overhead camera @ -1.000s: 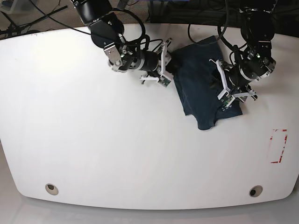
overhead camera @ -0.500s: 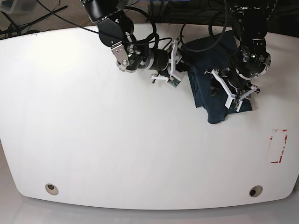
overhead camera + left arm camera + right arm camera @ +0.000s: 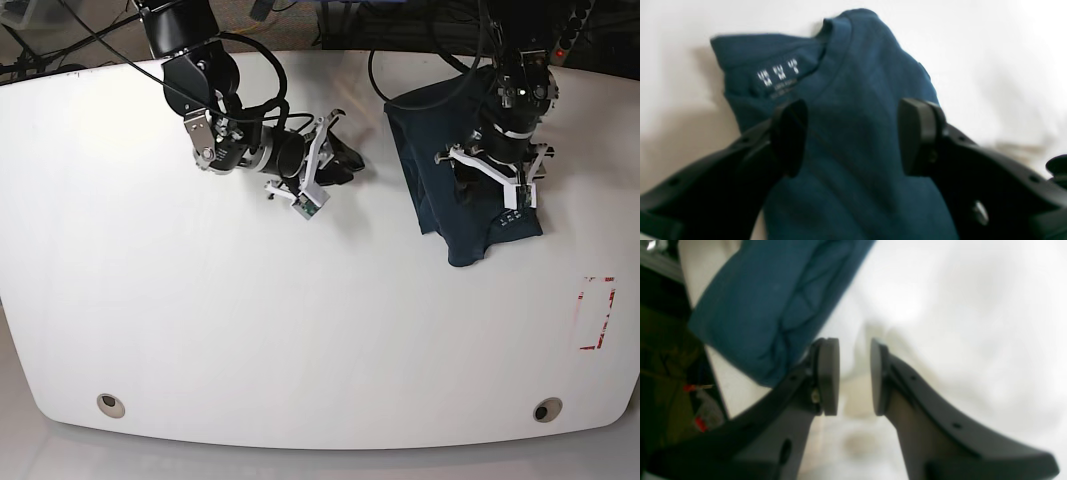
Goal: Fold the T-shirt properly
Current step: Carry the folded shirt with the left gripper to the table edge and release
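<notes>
The dark navy-teal T-shirt (image 3: 425,170) lies folded into a compact bundle at the table's far right. In the left wrist view its neck (image 3: 836,30) with the small white print (image 3: 778,75) points away from me. My left gripper (image 3: 495,185) hovers over the shirt (image 3: 857,100), jaws wide open astride the cloth and clamping nothing (image 3: 851,136). My right gripper (image 3: 335,165) sits to the left of the shirt, clear of it. Its pads (image 3: 828,376) stand a narrow gap apart with only white table between them (image 3: 854,376); the shirt's edge (image 3: 773,300) shows beyond its left finger.
The white table (image 3: 200,300) has a red-outlined rectangle (image 3: 597,313) near its right edge and two round holes (image 3: 111,405) (image 3: 546,409) near the front edge. Dark cables (image 3: 100,30) run past the far edge.
My right arm has pulled back to the left, away from the shirt. My left gripper has shifted toward the far edge over the shirt and widened its jaws. The shirt slid right earlier.
</notes>
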You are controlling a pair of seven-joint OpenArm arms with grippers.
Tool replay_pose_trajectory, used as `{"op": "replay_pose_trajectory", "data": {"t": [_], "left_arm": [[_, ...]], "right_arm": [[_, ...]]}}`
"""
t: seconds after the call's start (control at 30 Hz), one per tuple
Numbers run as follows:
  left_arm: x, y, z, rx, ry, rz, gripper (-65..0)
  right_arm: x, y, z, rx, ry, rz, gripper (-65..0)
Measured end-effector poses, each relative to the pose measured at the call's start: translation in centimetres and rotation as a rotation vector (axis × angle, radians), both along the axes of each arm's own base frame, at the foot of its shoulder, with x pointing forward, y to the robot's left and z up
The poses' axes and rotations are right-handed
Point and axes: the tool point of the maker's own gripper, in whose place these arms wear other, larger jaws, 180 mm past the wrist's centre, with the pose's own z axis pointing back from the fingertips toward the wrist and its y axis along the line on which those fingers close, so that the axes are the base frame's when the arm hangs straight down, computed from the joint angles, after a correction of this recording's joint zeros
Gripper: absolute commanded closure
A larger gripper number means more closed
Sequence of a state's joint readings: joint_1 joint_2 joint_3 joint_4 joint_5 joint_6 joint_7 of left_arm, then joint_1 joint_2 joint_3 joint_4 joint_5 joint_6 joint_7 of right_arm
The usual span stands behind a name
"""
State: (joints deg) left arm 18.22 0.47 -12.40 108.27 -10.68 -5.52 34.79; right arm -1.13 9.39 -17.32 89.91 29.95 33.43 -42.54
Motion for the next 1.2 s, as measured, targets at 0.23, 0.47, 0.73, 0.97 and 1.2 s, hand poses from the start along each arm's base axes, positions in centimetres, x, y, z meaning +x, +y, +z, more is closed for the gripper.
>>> {"op": "replay_pose_trajectory", "data": {"t": [0.23, 0.47, 0.73, 0.97, 1.2], "left_arm": [[-1.2, -1.6, -5.1, -0.056, 0.091, 0.055, -46.9], [0.5, -0.3, -7.6, -0.01, 0.091, 0.054, -47.1], [0.8, 5.6, -7.0, 0.165, 0.133, -0.09, -47.2], [1.9, 17.9, -6.1, 0.331, 0.25, -0.108, -47.1], [-0.6, 28.4, -5.0, 0.448, 0.451, -0.078, -46.9]], "right_arm": [[0.6, -0.9, 0.0, -0.007, -0.004, -0.024, -15.2], [0.7, -0.8, 0.1, -0.002, -0.006, -0.026, -15.2], [1.7, -1.8, 0.7, 0.001, -0.025, -0.065, -15.2], [1.7, -1.8, 1.0, 0.002, -0.033, -0.064, -15.2], [1.8, -2.2, 2.3, -0.002, -0.082, -0.058, -15.2]]}}
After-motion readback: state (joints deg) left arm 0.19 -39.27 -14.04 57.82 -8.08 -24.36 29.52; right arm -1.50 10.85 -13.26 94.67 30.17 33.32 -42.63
